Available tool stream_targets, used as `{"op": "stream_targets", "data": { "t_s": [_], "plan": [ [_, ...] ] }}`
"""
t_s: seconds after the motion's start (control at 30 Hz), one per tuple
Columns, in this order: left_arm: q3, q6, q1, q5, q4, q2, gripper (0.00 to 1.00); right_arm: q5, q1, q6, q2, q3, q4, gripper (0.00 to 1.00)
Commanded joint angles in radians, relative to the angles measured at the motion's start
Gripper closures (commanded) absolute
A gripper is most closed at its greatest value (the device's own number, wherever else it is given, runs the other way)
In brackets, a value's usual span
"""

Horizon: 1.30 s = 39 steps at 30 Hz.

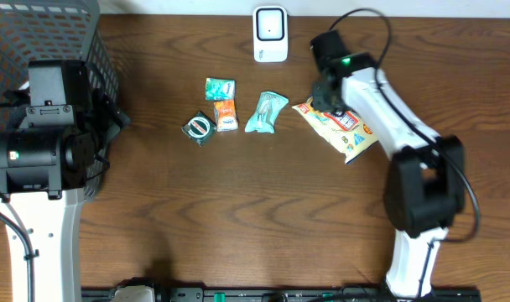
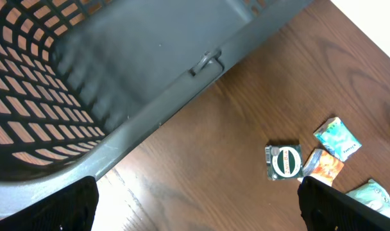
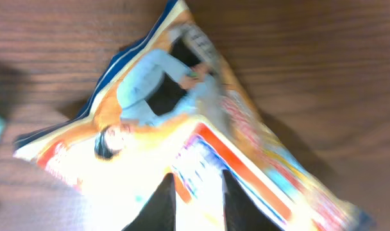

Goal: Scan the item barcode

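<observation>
A yellow and orange snack bag (image 1: 349,132) lies flat on the wooden table, right of centre. My right gripper (image 1: 329,99) hovers directly over the bag's upper left end. In the right wrist view the bag (image 3: 156,122) fills the frame, and the right gripper (image 3: 198,176) has its two dark fingers a narrow gap apart with the bag's printed face showing between them. A white barcode scanner (image 1: 270,33) stands at the table's back edge. My left gripper (image 2: 198,205) is wide open beside the basket, with only bare wood between its fingers.
A grey mesh basket (image 1: 20,42) stands at the far left under the left arm. Small packets lie mid-table: a green round one (image 1: 200,127), an orange one (image 1: 226,115), a teal one (image 1: 220,87) and a pale green one (image 1: 267,111).
</observation>
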Motion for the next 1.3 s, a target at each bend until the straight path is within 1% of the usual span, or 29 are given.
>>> {"op": "stream_targets", "data": {
  "t_s": [0.0, 0.07, 0.13, 0.23, 0.3, 0.37, 0.43, 0.47, 0.63, 0.77, 0.83, 0.87, 0.93, 1.07, 1.17, 1.27],
  "plan": [
    [0.005, -0.005, 0.007, -0.01, -0.002, 0.0, 0.02, 0.007, -0.015, -0.031, -0.111, 0.037, -0.087, 0.72],
    [0.005, -0.005, 0.007, -0.01, -0.002, 0.0, 0.02, 0.007, -0.018, -0.031, -0.106, 0.028, -0.135, 0.73],
    [0.005, -0.005, 0.007, -0.01, -0.002, 0.0, 0.02, 0.008, -0.022, -0.031, -0.094, -0.003, -0.136, 0.73],
    [0.005, -0.005, 0.007, -0.01, -0.002, 0.0, 0.02, 0.016, -0.04, -0.03, -0.066, -0.077, -0.085, 0.73],
    [0.005, -0.005, 0.007, -0.01, -0.002, 0.0, 0.02, 0.018, -0.055, -0.025, -0.048, -0.154, -0.011, 0.73],
    [0.005, -0.005, 0.007, -0.01, -0.002, 0.0, 0.02, 0.014, -0.073, 0.015, -0.039, -0.254, 0.08, 0.73],
    [0.005, -0.005, 0.007, -0.01, -0.002, 0.0, 0.02, 0.005, -0.082, 0.035, -0.035, -0.309, 0.109, 0.81],
    [0.005, -0.005, 0.007, -0.01, -0.002, 0.0, 0.02, -0.012, -0.085, 0.034, -0.035, -0.326, 0.111, 0.82],
    [0.005, -0.005, 0.007, -0.01, -0.002, 0.0, 0.02, -0.047, -0.084, 0.034, -0.05, -0.295, 0.066, 0.76],
    [0.005, -0.005, 0.007, -0.01, -0.002, 0.0, 0.02, -0.07, -0.081, 0.034, -0.062, -0.134, -0.1, 0.71],
    [0.005, -0.005, 0.007, -0.01, -0.002, 0.0, 0.02, -0.084, -0.077, 0.034, -0.062, -0.086, -0.126, 0.65],
    [0.005, -0.005, 0.007, -0.01, -0.002, 0.0, 0.02, -0.084, -0.074, 0.034, -0.062, -0.076, -0.117, 0.58],
    [0.005, -0.005, 0.007, -0.01, -0.002, 0.0, 0.02, -0.084, -0.072, 0.034, -0.061, -0.079, -0.079, 0.5],
    [0.005, -0.005, 0.007, -0.01, -0.002, 0.0, 0.02, -0.095, -0.067, 0.034, -0.059, -0.119, 0.032, 0.49],
    [0.005, -0.005, 0.007, -0.01, -0.002, 0.0, 0.02, -0.114, -0.057, 0.035, -0.053, -0.184, 0.111, 0.5],
    [0.005, -0.005, 0.007, -0.01, -0.002, 0.0, 0.02, -0.123, -0.05, 0.08, -0.047, -0.262, 0.21, 0.5]
  ]
}}
